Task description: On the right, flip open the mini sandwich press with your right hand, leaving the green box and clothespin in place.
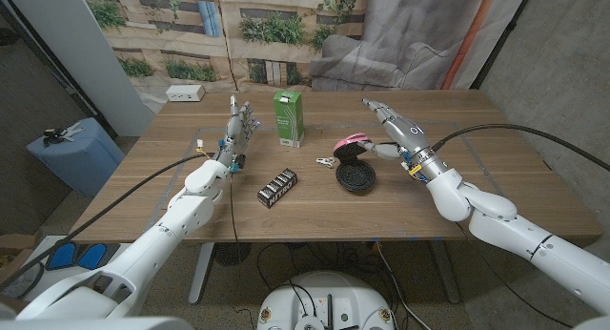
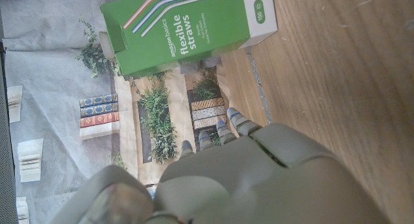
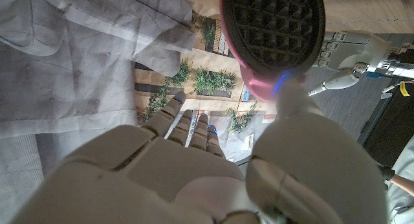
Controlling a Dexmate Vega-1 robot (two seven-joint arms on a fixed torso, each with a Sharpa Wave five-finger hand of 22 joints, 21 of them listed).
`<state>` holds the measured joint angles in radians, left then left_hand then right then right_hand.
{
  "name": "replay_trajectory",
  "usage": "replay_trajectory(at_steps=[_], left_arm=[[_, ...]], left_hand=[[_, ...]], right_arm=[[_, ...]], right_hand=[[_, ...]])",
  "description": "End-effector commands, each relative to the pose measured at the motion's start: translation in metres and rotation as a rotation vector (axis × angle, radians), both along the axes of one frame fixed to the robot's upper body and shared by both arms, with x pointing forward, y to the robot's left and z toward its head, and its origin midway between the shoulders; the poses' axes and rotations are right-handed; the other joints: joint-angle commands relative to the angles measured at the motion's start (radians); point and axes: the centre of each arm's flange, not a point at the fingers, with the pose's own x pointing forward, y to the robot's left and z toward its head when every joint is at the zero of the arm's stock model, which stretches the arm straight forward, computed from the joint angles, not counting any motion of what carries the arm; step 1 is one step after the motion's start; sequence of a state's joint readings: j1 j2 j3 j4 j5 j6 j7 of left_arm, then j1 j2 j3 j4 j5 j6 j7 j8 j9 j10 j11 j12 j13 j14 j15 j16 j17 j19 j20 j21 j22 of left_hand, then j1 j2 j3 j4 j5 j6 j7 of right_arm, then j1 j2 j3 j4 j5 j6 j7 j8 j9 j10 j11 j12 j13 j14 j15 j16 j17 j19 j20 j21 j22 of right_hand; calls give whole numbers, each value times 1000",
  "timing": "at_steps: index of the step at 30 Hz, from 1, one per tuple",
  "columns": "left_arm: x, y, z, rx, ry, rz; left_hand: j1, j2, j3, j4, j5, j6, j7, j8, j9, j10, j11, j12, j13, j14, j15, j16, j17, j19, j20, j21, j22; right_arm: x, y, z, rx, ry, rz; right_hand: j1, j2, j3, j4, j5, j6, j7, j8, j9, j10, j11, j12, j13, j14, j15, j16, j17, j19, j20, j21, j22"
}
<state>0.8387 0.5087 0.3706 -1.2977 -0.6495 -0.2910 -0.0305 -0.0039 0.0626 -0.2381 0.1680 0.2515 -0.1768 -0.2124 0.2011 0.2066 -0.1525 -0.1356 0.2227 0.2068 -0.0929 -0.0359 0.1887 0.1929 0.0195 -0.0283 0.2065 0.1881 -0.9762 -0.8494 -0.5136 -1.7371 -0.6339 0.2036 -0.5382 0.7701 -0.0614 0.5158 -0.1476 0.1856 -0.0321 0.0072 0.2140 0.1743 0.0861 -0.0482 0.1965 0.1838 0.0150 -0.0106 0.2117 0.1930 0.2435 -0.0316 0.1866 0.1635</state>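
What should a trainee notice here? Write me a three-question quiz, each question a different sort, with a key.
1. True or false: the sandwich press is closed.
2. What lies on the table between the green box and the press? A) clothespin B) spoon C) cup
3. Fill in the blank: the green box's label reads "flexible ____".

Key: 1 false, its pink lid stands up and the dark waffled plate shows; 2 A; 3 straws.

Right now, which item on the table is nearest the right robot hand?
The pink sandwich press, lid up, right beside the right robot hand. The clothespin and green box sit farther left.
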Motion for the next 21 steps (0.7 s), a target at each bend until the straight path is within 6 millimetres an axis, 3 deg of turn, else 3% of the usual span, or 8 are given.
replay_trajectory(at_steps=[1, 21], left_arm=[[0, 0, 0, 0, 0, 0], [0, 0, 0, 0, 0, 0]], left_hand=[[0, 52, -7, 1, 5, -34, -8, 5, 5, -6, 1, 3, 2, -7, -36, 7, 3, 3, -3, 6, 3], [0, 52, -7, 1, 5, -34, -8, 5, 5, -6, 0, 3, 2, -8, -38, 7, 3, 3, -3, 6, 3]], right_arm=[[6, 8, 10, 1, 4, 16], [21, 12, 22, -1, 14, 25]], right_hand=[[-11, 1, -3, -1, 3, 5, 1, -1, 5, 7, 2, -3, 5, -1, 9, 0, 5, 0, 4, -3, 1], [-18, 4, -9, -1, 5, 6, 1, -6, 5, 8, 3, -4, 5, -2, 14, -1, 5, -5, 7, -5, 1]])
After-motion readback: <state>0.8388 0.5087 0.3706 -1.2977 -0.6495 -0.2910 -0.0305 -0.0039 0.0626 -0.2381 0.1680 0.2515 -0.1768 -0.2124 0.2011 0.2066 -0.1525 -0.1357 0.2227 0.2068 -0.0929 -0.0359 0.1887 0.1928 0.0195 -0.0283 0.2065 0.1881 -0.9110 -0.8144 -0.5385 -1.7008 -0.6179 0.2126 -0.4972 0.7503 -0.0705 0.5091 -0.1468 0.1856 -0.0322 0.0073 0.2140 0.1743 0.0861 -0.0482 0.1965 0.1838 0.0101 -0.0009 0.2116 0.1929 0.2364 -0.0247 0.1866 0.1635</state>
